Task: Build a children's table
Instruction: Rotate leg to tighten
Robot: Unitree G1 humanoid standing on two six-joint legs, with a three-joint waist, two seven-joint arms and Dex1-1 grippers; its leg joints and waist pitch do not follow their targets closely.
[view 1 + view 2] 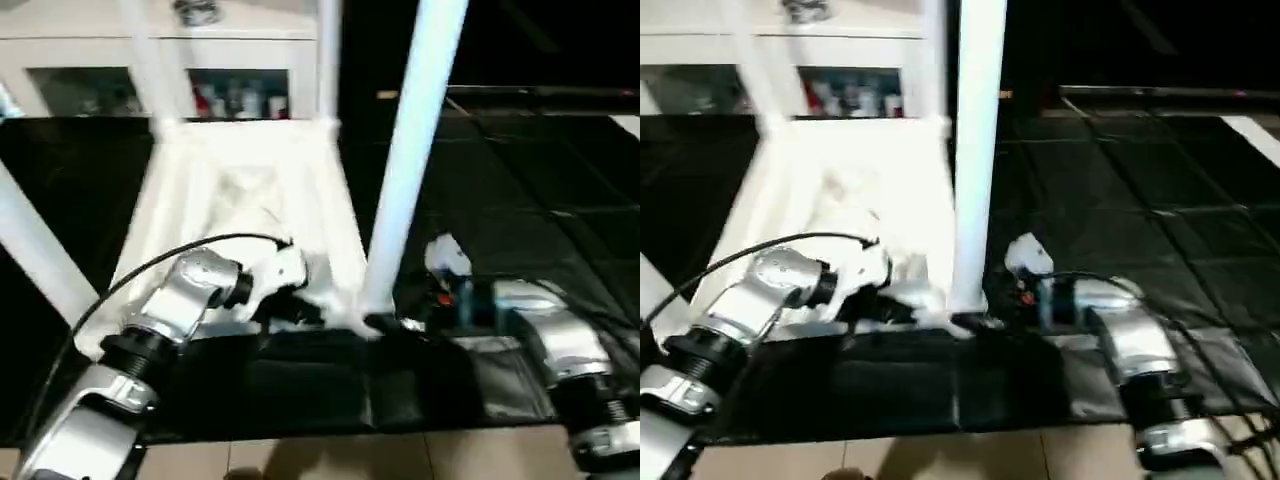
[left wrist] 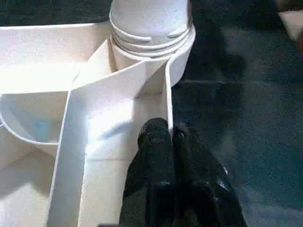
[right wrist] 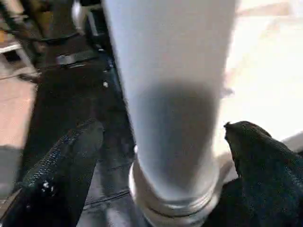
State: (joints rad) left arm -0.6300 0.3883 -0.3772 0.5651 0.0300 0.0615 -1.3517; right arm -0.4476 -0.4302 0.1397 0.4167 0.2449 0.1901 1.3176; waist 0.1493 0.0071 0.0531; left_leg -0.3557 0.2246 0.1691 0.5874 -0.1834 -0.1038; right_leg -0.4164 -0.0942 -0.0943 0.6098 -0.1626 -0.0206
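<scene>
The white tabletop point(image 1: 250, 170) lies upside down on the black mat, ribbed underside up. Legs rise from its corner sockets. The nearest leg point(image 1: 405, 180) stands at the near right corner, its threaded base point(image 2: 151, 23) seated in the socket. My left gripper point(image 2: 168, 135) is shut on the thin rim wall of the tabletop just beside that socket. My right gripper point(image 3: 165, 161) is open around the lower part of the same leg point(image 3: 175, 104), one finger point(image 3: 71, 161) on each side and a gap between fingers and tube. Other legs point(image 1: 35, 250) stand at the left and far corners.
A white glass-door cabinet point(image 1: 100, 50) stands behind the tabletop. The black tiled mat point(image 1: 520, 200) stretches to the right, and its front edge meets tan floor point(image 1: 300, 460) just before my arms. A black cable point(image 1: 150, 265) loops over my left forearm.
</scene>
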